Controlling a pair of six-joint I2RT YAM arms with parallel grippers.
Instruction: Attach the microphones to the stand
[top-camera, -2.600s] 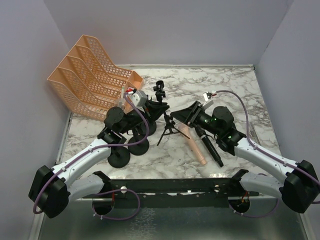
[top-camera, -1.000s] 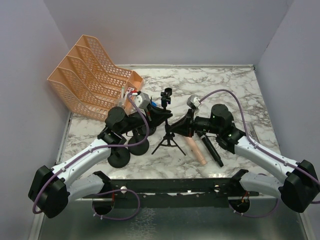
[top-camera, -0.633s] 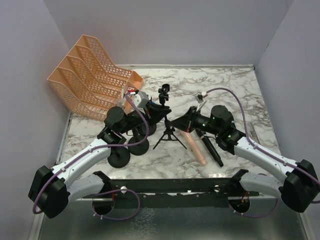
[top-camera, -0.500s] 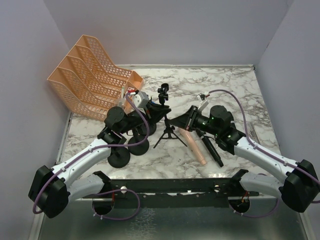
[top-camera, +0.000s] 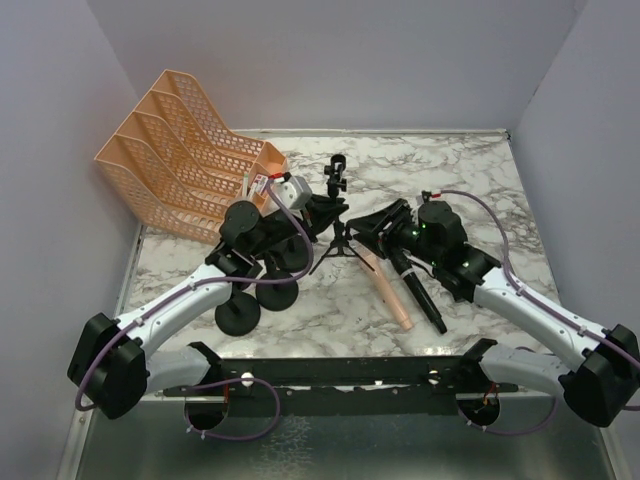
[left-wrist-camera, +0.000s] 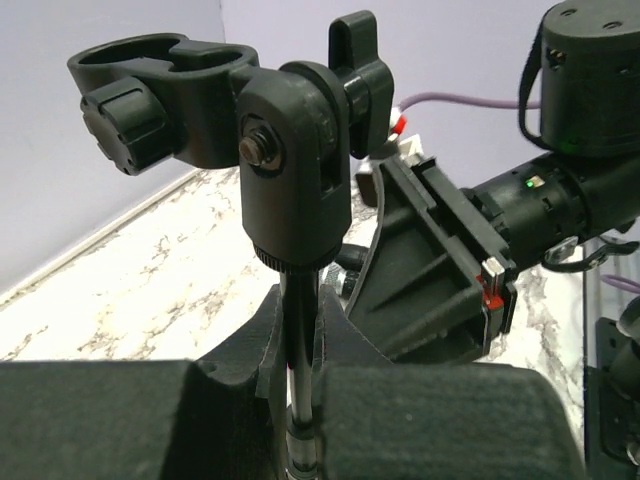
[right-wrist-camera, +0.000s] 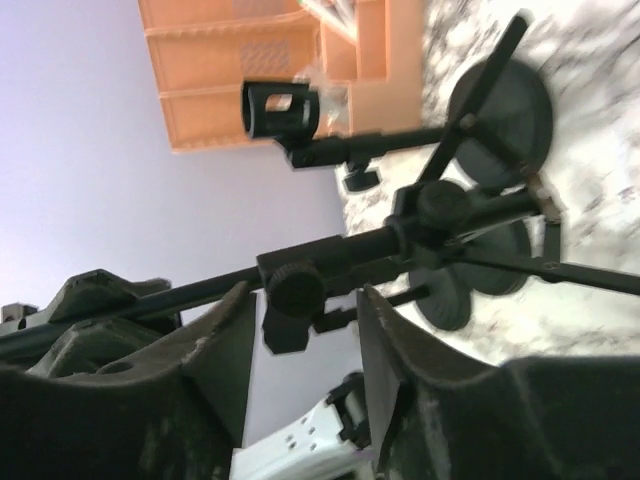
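White-and-grey marble tabletop (top-camera: 470, 170) fills the middle of the top view. Orange plastic mesh file rack (top-camera: 170, 150) sits upper left, against the wall. Both arms come in from the bottom corners and meet at frame centre.

Small black tripod microphone stand (top-camera: 338, 245) is at centre, legs held up off the marble, black clip head (top-camera: 337, 170) on top. Black disc-base stands (top-camera: 240, 315) are grouped lower left of it, under the left arm.

Left gripper (left-wrist-camera: 300, 375): clamped tight on the tripod stand's thin metal shaft, just below the swivel head, one pad each side of it. Right gripper (right-wrist-camera: 300, 330): jaws apart, straddling the stand's tube and a knurled knob. There is a gap on both sides, so it's gripping nothing.

Pale pink stick microphone (top-camera: 390, 295) and black stick microphone (top-camera: 422, 297) lie flat on the marble side by side, lower right of the tripod, just below the right wrist. Both angle toward the lower right. Neither is on the stand. Can't tell if the two touch.
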